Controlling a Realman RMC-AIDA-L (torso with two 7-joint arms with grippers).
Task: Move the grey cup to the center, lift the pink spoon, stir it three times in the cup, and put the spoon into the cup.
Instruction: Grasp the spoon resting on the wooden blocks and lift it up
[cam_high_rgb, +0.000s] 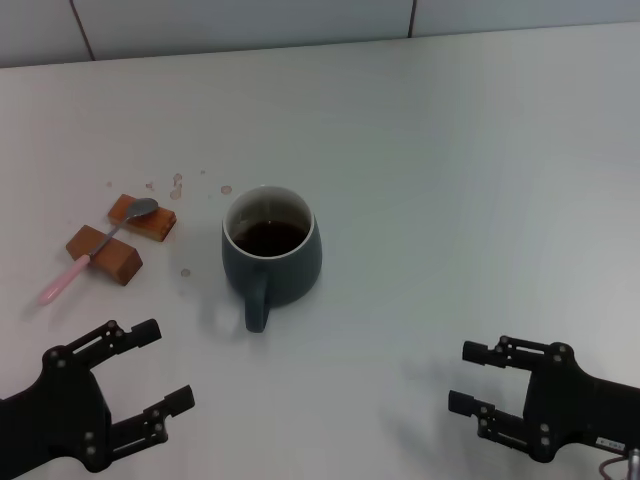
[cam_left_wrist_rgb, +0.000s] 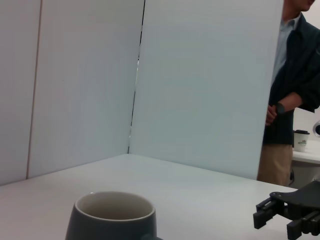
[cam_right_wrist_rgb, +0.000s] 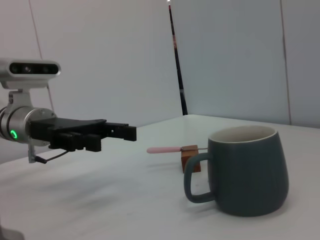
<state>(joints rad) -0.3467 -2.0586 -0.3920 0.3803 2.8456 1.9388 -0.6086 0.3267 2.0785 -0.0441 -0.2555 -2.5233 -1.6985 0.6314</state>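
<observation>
The white table (cam_high_rgb: 450, 150) fills almost the whole head view, and pale wall panels (cam_left_wrist_rgb: 200, 75) stand behind it.

The left gripper (cam_high_rgb: 168, 368) is low at the near left corner of the table, above the surface and well apart from everything. Its two fingers are spread wide and hold nothing. The right gripper (cam_high_rgb: 465, 377) is at the near right corner, also well apart from the cup, and its fingers are only partly open, with nothing between them.

The grey cup (cam_high_rgb: 272, 254) stands upright a little left of the middle of the table. Its handle points toward the robot. Inside there is a dark liquid, and the rim is pale.

Two brown blocks (cam_high_rgb: 104, 252) lie to the left of the cup, near each other but not touching it. The pink spoon (cam_high_rgb: 98, 250) rests across both blocks like a bridge: its grey bowl is on the farther block, and its pink handle goes over the nearer block and sticks out in the air.

Some small brown drops (cam_high_rgb: 178, 182) are on the table between the blocks and the cup.
</observation>
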